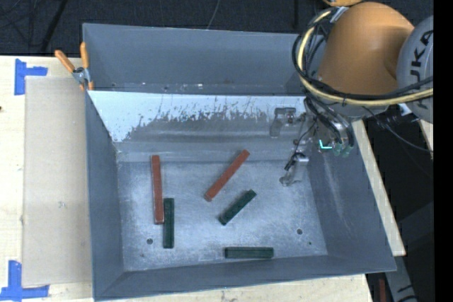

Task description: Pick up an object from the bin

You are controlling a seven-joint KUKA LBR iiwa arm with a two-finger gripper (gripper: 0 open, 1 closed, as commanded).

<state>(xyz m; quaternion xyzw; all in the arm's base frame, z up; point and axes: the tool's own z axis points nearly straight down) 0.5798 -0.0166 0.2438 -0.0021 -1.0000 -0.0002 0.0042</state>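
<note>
Inspection of the grey metal bin (191,46) finds five flat sticks lying loose on its floor, none stacked and none lifted. The gripper (287,146) hangs low in the right part of the bin, close to the right wall, below the arm's orange cover (361,46). Its claw reads as released: the two fingers stand spread, with bare bin floor between them and nothing grasped. The nearest items are the slanted red-brown stick (227,175) near the middle of the floor and the slanted dark green stick (237,207) just below it; both lie to the left of the gripper and apart from it, neither touched. Farther left, the long red-brown stick (156,189) lies lengthwise toward the front wall, with the left dark green stick (168,223) just beside its lower end; whether the two touch cannot be told. The level dark green stick (249,252) rests along the front wall, well apart from the gripper. Assessment: no pick has been made, and no item can yet be named as the target, since the fingers surround none. In my judgement the task stands at the approach stage. Left to do are alignment over one stick, descent, closure and lifting clear of the bin.
</note>
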